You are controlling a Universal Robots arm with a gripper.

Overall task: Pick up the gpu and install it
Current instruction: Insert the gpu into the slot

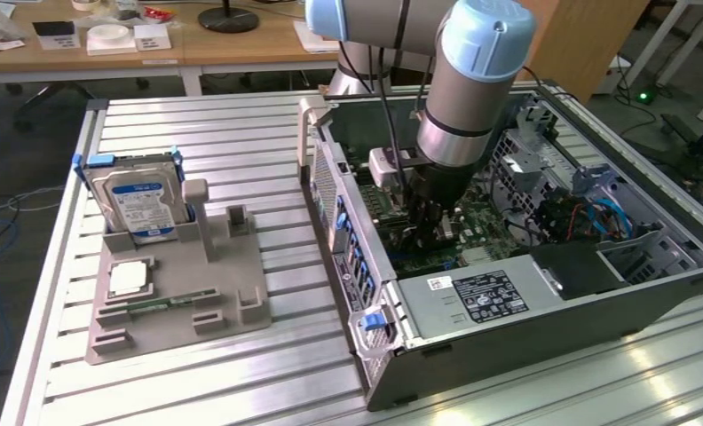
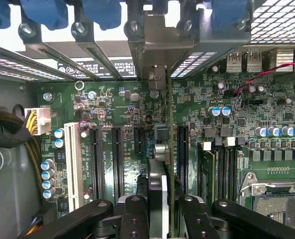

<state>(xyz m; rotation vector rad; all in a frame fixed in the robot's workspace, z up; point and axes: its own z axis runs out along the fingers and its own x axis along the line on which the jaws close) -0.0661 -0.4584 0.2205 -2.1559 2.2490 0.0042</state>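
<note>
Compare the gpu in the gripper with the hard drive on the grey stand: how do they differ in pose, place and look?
The gpu is a thin dark card seen edge-on, held by the gripper over the motherboard inside the computer case. The hard drive is a thicker silver block with a blue-white label. It stands untouched in the grey stand, outside the case. Both stand upright on edge.

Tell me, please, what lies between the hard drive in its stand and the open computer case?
In the exterior view, between the hard drive and the computer case lie the grey holder's empty upright slot and bare slatted table.
</note>
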